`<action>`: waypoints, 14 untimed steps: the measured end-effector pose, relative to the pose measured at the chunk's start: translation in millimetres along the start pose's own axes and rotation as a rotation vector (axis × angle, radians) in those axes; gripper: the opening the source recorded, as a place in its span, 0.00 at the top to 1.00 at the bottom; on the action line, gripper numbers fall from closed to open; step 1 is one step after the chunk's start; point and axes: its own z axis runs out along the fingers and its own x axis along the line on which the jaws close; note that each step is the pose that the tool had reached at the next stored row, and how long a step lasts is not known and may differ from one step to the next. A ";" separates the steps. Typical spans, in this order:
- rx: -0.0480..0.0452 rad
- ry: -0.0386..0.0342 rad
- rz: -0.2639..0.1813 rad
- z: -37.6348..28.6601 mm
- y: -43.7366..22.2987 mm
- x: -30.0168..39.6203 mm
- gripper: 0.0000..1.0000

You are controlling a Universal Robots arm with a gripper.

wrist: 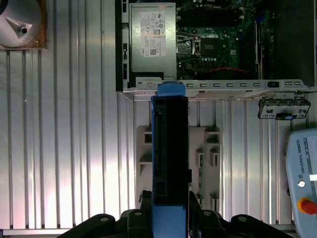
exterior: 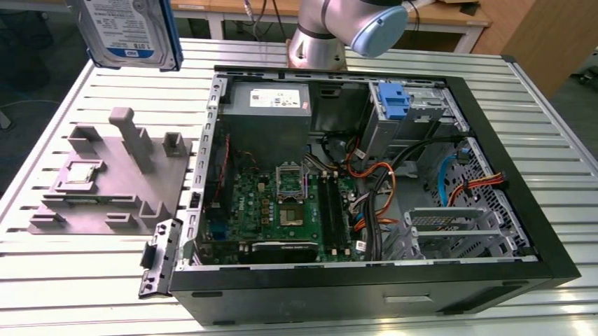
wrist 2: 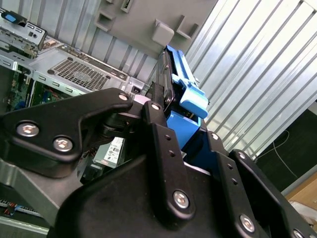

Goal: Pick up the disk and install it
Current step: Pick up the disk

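The gripper (wrist: 169, 206) is clamping the disk (wrist: 169, 144) edge-on, raised over the grey fixture (wrist: 209, 148); the disk's long axis is pointing away from the fingers toward the open computer case (wrist: 218, 85) lying beyond.

Arm (exterior: 320, 28), top centre of exterior view: silver-grey metal tube, flared base, pale blue round joint cap (exterior: 379, 29). Claw (wrist 2: 183, 118) in the second wrist view: matte black, chunky flat links with rounded ends, silver socket-head screws (wrist 2: 181, 199) at the pivots, small holes down each of the fingers (wrist 2: 161, 139). Same black links at the lower edge of the first wrist view.
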 end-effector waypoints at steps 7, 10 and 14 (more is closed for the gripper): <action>0.0000 0.0000 0.000 0.0 2.0 0.2 0.63; -0.0001 0.0001 0.000 0.0 3.3 0.3 0.63; -0.0001 0.0001 0.000 0.0 4.0 0.3 0.63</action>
